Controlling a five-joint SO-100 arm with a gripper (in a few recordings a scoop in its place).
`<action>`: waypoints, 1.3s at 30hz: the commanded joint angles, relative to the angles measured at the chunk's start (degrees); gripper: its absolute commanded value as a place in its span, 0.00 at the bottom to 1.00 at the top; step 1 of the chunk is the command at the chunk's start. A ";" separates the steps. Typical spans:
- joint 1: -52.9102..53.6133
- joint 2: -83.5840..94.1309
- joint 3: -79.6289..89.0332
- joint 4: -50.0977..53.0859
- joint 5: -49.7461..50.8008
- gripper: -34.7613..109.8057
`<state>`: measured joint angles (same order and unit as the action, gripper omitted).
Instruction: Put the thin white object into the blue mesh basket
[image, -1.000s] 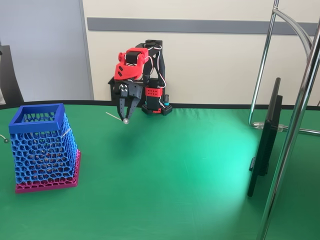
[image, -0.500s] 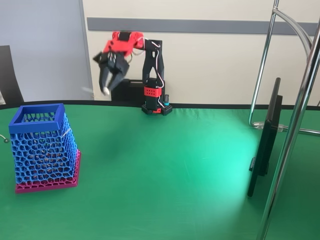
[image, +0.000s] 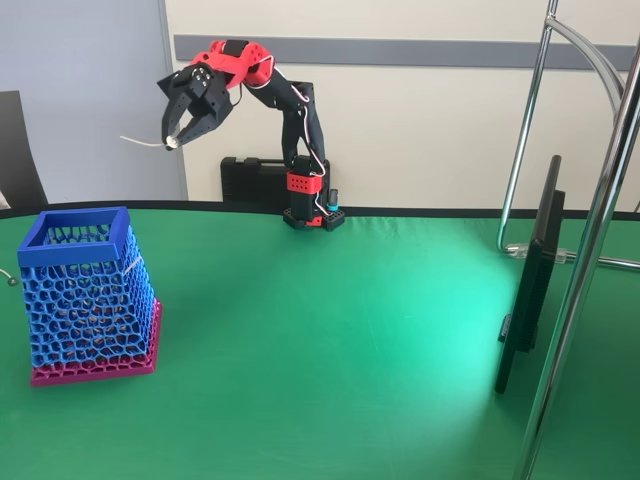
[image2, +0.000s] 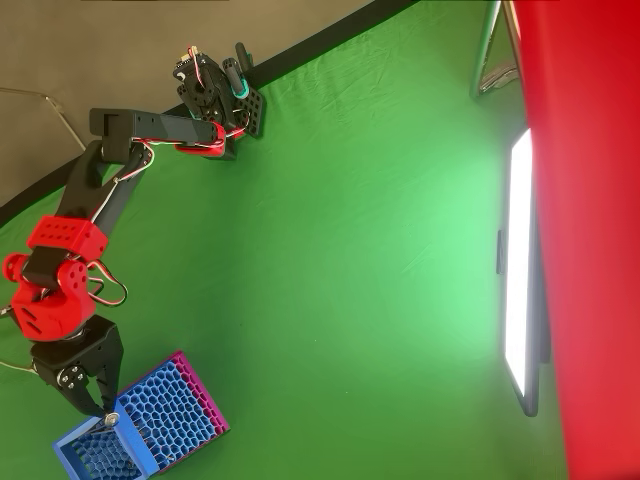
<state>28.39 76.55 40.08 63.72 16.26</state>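
The claw (image: 176, 139), raised high at 10 o'clock, clenches the thin white object (image: 143, 143). Best to centre it over the blue mesh basket (image: 75, 229) at 8 o'clock before releasing.

No text, label, brand, number or sign can be read in either view.
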 joint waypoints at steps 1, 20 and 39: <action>0.97 -2.99 -7.29 0.18 -1.32 0.28; 2.37 -25.49 -27.51 -12.74 -1.85 0.28; 5.89 -30.85 -20.21 -42.10 3.52 0.26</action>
<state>33.66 45.09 21.45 23.12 17.31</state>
